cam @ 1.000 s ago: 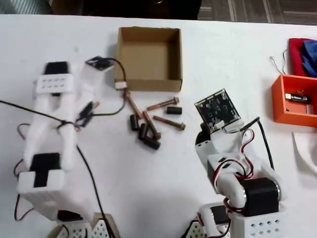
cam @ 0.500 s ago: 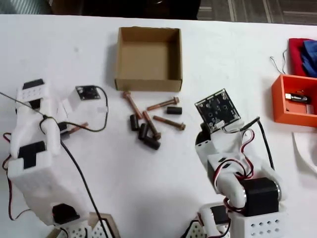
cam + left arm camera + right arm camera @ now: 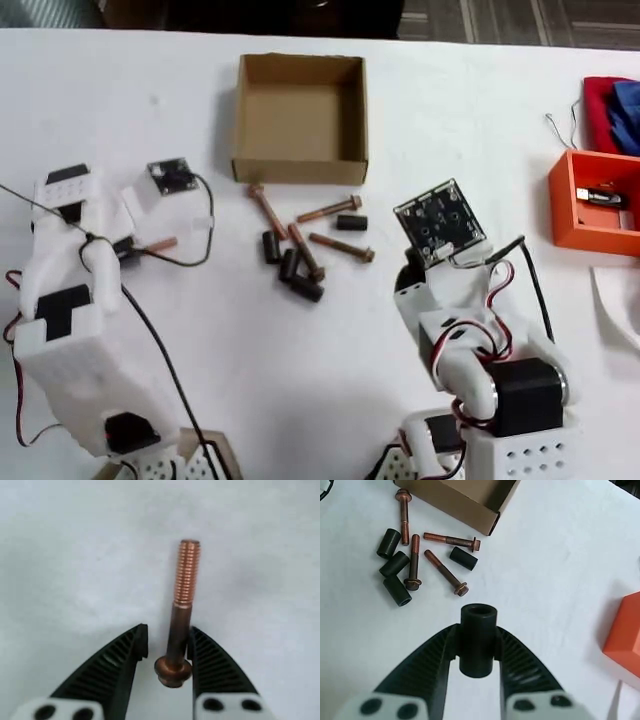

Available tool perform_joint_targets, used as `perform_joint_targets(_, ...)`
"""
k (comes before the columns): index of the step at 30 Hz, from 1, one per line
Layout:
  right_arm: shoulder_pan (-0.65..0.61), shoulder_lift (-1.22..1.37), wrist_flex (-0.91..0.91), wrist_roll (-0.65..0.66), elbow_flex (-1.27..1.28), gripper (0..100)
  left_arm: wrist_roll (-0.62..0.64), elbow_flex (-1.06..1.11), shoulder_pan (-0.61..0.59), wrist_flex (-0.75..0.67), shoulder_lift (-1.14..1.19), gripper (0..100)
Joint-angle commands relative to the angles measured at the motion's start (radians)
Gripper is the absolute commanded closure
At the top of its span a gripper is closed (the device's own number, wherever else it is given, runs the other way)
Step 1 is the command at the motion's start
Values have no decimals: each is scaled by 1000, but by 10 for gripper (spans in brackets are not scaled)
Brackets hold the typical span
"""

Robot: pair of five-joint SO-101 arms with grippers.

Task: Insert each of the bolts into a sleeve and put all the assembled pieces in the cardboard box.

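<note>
Two pieces, well apart: copper bolt [image 3: 182, 592] between the open fingers of left gripper [image 3: 167, 631], threads pointing outward; black sleeve [image 3: 477, 642] clamped in right gripper [image 3: 476, 631], bore open outward. Calls for aligning both axes.

White table [image 3: 330, 390], dark floor [image 3: 480, 18] beyond
</note>
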Motion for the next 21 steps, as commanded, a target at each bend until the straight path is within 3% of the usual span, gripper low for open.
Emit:
perform_joint_targets(1, 5, -21, 1, -3, -5, 978, 98, -45, 28, -190, -8, 876)
perform_joint_targets(7, 5, -21, 2, -3, -5, 978, 213, -39, 43, -298, -9, 876)
perform_joint_targets(18, 5, -21, 1, -3, -5, 978, 229, -45, 40, -199, -14, 876)
perform_joint_targets(21, 5, -18, -2, -3, -3, 978, 364, -58, 38, -196, -17, 876)
